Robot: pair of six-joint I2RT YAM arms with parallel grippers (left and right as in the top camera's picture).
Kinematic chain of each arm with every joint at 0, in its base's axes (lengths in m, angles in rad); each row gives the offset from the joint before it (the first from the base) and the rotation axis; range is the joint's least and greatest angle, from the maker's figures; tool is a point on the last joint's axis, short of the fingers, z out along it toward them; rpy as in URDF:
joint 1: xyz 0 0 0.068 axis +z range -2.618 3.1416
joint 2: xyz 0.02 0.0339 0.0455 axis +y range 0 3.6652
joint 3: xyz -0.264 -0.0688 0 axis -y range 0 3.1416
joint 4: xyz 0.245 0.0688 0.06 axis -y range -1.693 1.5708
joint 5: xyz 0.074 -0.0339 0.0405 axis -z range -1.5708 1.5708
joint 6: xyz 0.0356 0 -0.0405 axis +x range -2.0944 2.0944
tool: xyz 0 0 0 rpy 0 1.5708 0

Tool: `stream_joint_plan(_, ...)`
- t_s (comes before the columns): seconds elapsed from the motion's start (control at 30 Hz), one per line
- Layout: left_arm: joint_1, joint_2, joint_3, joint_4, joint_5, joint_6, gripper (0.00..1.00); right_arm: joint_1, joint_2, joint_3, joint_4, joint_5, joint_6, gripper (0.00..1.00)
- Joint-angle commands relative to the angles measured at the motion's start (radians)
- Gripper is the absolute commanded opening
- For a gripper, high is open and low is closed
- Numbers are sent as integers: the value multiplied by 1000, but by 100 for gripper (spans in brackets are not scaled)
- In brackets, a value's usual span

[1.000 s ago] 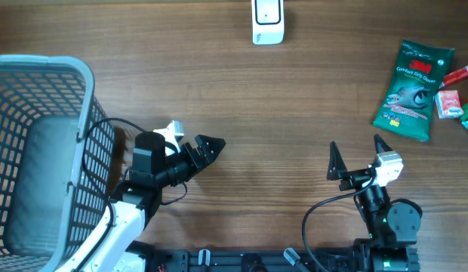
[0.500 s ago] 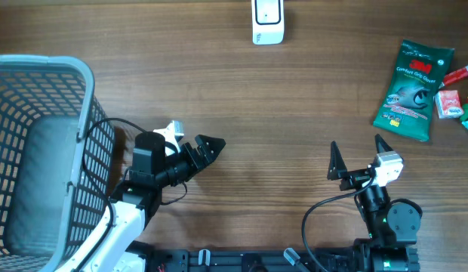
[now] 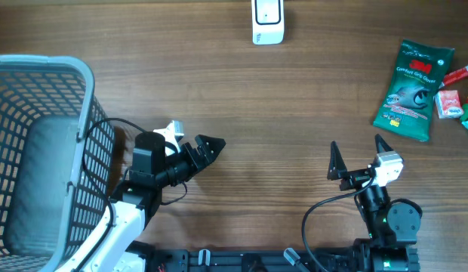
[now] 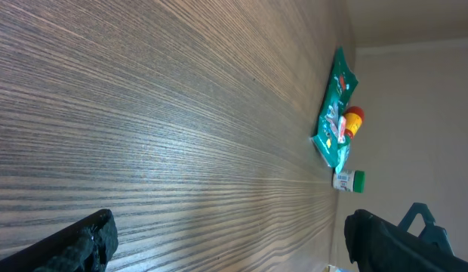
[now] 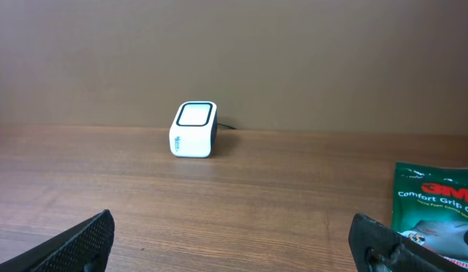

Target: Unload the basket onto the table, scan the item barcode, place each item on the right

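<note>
- Both hands are empty, jaws apart: left gripper (image 3: 196,140) at 7 o'clock, right gripper (image 3: 356,145) at 3 o'clock.
- The green packet (image 3: 412,89) lies flat at 2 o'clock, small items (image 3: 450,103) just beside it; the scanner (image 3: 268,20) is at 12 o'clock.
- Risk: the flat, slick packet may slide under a pinch, or neighbours get dragged along.

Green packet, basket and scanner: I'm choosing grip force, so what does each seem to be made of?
Green packet: likely thin plastic film, glossy, going by its printed, slightly creased surface. Basket: probably moulded plastic, matte grey, with open lattice walls and a thicker rim. Scanner: apparently hard white plastic, smooth, with a dark-framed window on top.
</note>
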Motion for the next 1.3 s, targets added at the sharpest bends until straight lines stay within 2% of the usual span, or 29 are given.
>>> stream_joint_plan(0.0,6,-6,6,2,-14,16,100,4,-11,-1,5,17,-12,100)
stream_joint_plan(0.3,6,-6,6,-16,-43,16,100,4,-11,-1,5,17,-12,100)
stream_joint_plan(0.57,6,-6,6,27,-236,18,100,4,-11,-1,5,17,-12,100)
stream_joint_plan(0.63,6,-33,6,76,-262,92,100,4,-11,-1,5,17,-12,99)
stream_joint_plan(0.7,6,-111,6,113,-263,235,100,4,-11,-1,5,17,-12,100)
stream_joint_plan(0.8,6,-249,5,90,-270,425,100,4,-11,-1,5,17,-12,100)
stream_joint_plan(0.83,6,-291,5,73,-291,455,100,4,-11,-1,5,17,-12,100)
stream_joint_plan(1.0,8,-494,5,-51,-493,465,100,4,-11,-1,5,17,-12,100)
stream_joint_plan(1.17,0,-600,5,-54,-490,540,100,4,-11,-1,5,17,-12,100)
stream_joint_plan(1.27,6,-665,5,-53,-493,540,100,4,-11,-1,5,17,-12,100)
